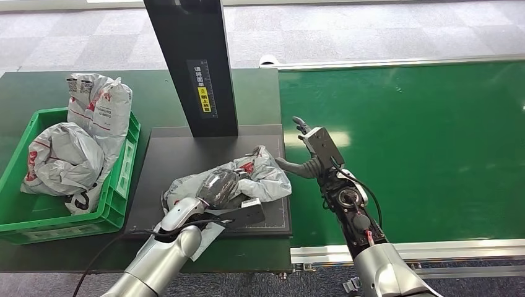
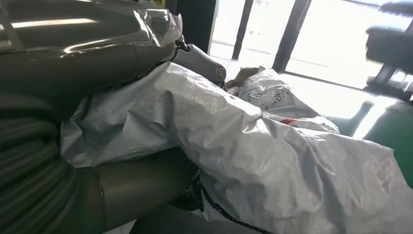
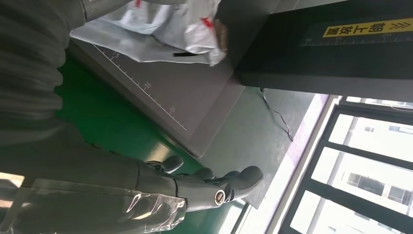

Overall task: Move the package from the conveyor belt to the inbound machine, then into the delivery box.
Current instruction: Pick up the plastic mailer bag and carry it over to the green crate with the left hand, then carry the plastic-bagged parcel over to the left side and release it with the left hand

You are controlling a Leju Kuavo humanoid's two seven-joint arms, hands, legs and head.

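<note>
A crumpled grey package (image 1: 263, 176) with red print is held over the dark platform (image 1: 179, 154) of the inbound machine, below its black column (image 1: 195, 62). My left hand (image 1: 216, 185), wrapped in clear plastic, grips the package's near left part; in the left wrist view the package (image 2: 272, 161) sits between the thumb (image 2: 136, 190) and the fingers (image 2: 199, 58). My right hand (image 1: 312, 151) stands open just right of the package, at the edge of the green conveyor belt (image 1: 421, 148), holding nothing. The right wrist view shows its straight fingers (image 3: 219, 187) and the package (image 3: 165, 29) over the platform (image 3: 170, 92).
A green delivery box (image 1: 117, 185) stands left of the platform with several grey bags (image 1: 62, 158) in it, one leaning over its far rim. A metal rail (image 1: 433, 250) edges the belt's near side. The machine's column (image 3: 316, 53) rises just behind the package.
</note>
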